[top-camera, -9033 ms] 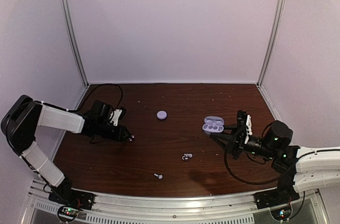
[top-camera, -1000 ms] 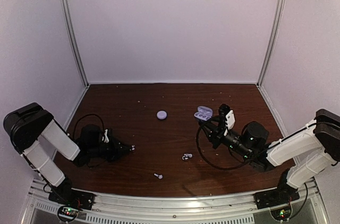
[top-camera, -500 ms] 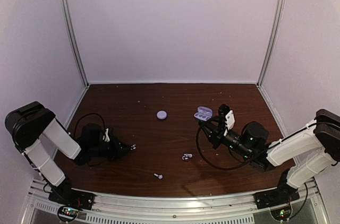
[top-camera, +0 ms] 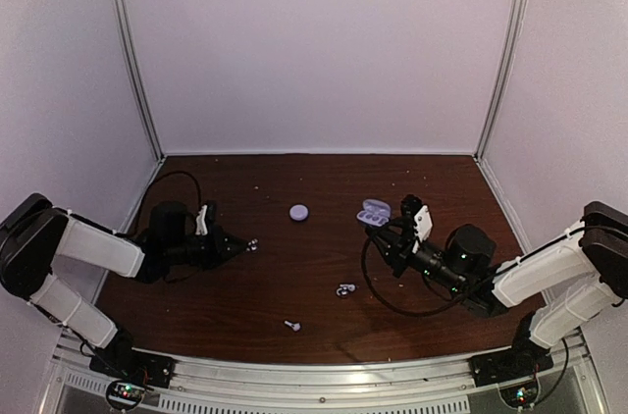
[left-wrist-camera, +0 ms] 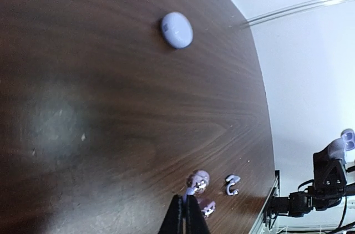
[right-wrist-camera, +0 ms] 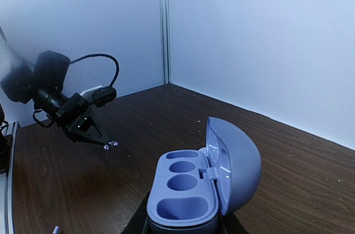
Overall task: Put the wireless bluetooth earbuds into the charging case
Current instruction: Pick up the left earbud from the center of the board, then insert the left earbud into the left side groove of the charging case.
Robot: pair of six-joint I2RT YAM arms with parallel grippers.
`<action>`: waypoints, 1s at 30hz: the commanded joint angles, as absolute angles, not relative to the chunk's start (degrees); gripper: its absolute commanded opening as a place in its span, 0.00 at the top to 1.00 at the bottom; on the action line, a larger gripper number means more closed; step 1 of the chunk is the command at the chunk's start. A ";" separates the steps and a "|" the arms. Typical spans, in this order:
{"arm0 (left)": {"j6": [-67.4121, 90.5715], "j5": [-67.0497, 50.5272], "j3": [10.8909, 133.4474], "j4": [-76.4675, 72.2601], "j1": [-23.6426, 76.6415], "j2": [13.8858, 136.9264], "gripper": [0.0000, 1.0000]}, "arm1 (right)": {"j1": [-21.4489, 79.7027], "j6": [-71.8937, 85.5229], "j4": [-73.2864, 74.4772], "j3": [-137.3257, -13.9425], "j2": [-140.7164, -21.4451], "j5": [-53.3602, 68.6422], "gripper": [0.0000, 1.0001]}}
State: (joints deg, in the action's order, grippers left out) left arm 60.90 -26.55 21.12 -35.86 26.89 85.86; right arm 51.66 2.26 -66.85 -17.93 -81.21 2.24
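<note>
The left gripper (top-camera: 245, 245) hangs low over the left side of the table (top-camera: 294, 179), its jaws pinched all the way together on one tiny earbud (right-wrist-camera: 112, 145) that sticks out just past the tips. Where that earbud has to go is the charging case (right-wrist-camera: 186, 192), well apart from it across the table toward the robot's right and a little farther back. The right gripper (top-camera: 385, 228) holds the case up off the wood, its fingers clamped on the lower body, so that only dark slivers of them show under it in the right wrist view. The case sits open: the lid stands up along one long side, the wells face upward, and every well looks empty. Its row of wells runs roughly along the line away from the right wrist camera, with the left arm off to the open, lidless side — so I judge that the earbud can come in from there without meeting the lid. Which way the earbud's short stem lies in the grip is too small to tell. A closed round case (top-camera: 298, 212) rests at the back of the table between the two arms, clear of the straight path. A C-shaped earbud and a stemmed earbud (top-camera: 291, 324) lie loose nearer the front edge — the C-shaped one closer to the right arm, which is busy with the case.
</note>
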 commanded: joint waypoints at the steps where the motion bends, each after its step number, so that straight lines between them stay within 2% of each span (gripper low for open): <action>1: 45.06 -24.93 27.87 -24.27 28.49 78.96 1.00 | 50.75 0.96 -66.63 -17.84 -80.23 7.97 0.99; 8: 24.53 -21.48 37.10 -10.20 33.11 71.16 1.00 | 48.95 2.34 -64.42 -17.93 -78.51 22.31 1.00; 17: 8.43 -21.85 44.45 -2.78 41.53 70.27 1.00 | 46.11 6.57 -57.13 -22.10 -80.62 42.17 0.99; 30: -3.20 -22.34 53.77 1.89 54.20 75.09 1.00 | 45.90 13.39 -57.19 -24.67 -85.18 54.11 1.00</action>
